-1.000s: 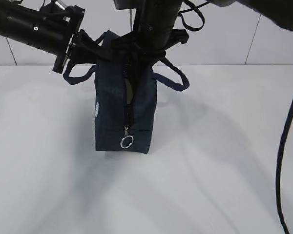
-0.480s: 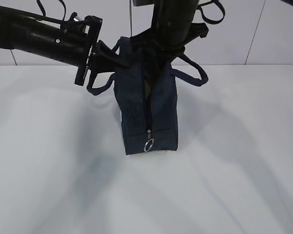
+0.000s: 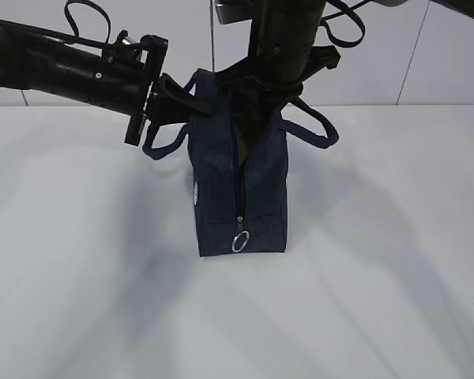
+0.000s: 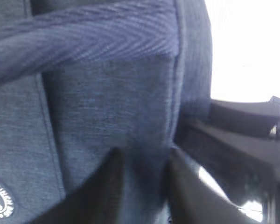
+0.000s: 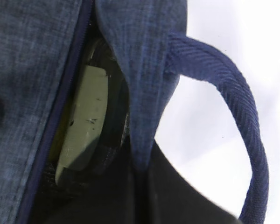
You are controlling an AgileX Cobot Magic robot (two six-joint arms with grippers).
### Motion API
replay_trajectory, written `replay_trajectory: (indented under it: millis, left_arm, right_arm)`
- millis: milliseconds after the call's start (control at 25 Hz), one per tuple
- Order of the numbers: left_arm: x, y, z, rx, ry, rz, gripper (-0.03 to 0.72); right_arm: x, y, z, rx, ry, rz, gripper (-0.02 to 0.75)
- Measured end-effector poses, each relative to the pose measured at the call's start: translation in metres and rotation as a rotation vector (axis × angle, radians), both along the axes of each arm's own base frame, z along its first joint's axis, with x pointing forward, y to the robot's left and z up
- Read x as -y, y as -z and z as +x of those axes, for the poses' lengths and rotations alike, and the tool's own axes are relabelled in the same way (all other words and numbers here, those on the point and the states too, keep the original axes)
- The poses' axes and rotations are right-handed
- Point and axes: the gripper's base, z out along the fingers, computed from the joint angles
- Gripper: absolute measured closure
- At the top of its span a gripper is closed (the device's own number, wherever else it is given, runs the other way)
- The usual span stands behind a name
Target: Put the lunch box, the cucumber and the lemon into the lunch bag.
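White and bare, the surface (image 3: 87, 300) runs back to a pale panelled wall, and the lunch bag (image 3: 241, 201) stands upright on it just above the middle of the exterior view, its narrow end toward the camera. A zipper runs down that end to a silver ring pull (image 3: 240, 241) hanging near the bag's bottom edge, and the upper part of the zipper gapes open. A small white logo (image 4: 0, 206) shows on the bag's side at 9 o'clock. From 10 o'clock the left gripper (image 3: 176, 95) reaches in, its jaws nearly together and pinching the navy fabric at the bag's upper corner; the left wrist view shows the cloth bunched between its dark fingers (image 4: 107, 186). From 12 o'clock the right gripper (image 3: 257, 95) comes straight down onto the bag's top, its jaws narrow as well and closed on the fabric edge beside the opening. One loop handle (image 3: 312, 126) hangs out at 3 o'clock of the bag's top, another (image 3: 162, 146) droops at 9 o'clock. Through the gap the right wrist view shows the pale sage-green lid of the lunch box (image 5: 81, 121) inside the bag. Whether the cucumber and lemon lie inside cannot be told.
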Motion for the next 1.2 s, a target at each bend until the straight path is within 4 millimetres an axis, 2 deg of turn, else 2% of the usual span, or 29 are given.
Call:
replay_trajectory:
  millis: [160,280,400,480,680,920,1040,1200]
  left_arm:
    - [0.000,0.001,0.002,0.008,-0.016,0.009,0.637]
    - [0.000,0.001,0.002,0.009,-0.017,0.010,0.521]
    - [0.000,0.000,0.002,0.009,-0.021,0.007,0.389]
    - [0.000,-0.001,0.002,0.004,-0.022,-0.009,0.342]
    - [-0.011,-0.003,0.006,-0.004,-0.043,-0.033,0.313]
    - [-0.033,-0.005,0.014,-0.006,-0.106,-0.055,0.322]
    - [-0.044,-0.010,0.016,0.007,-0.128,-0.055,0.345]
    - [-0.049,-0.033,0.009,0.072,-0.112,-0.014,0.374]
  right_arm:
    - [-0.001,0.000,0.000,0.003,-0.002,0.011,0.662]
    - [-0.001,0.000,0.001,0.012,-0.003,0.015,0.520]
    - [-0.001,-0.001,0.001,0.012,-0.003,0.014,0.344]
    - [-0.001,-0.001,0.001,0.015,-0.010,0.010,0.290]
    - [0.003,-0.019,-0.004,0.055,-0.033,0.012,0.263]
    - [0.009,-0.047,-0.014,0.113,-0.041,0.029,0.262]
    - [0.014,-0.069,-0.023,0.158,-0.062,0.040,0.261]
    - [0.024,-0.105,-0.041,0.231,-0.066,0.072,0.260]
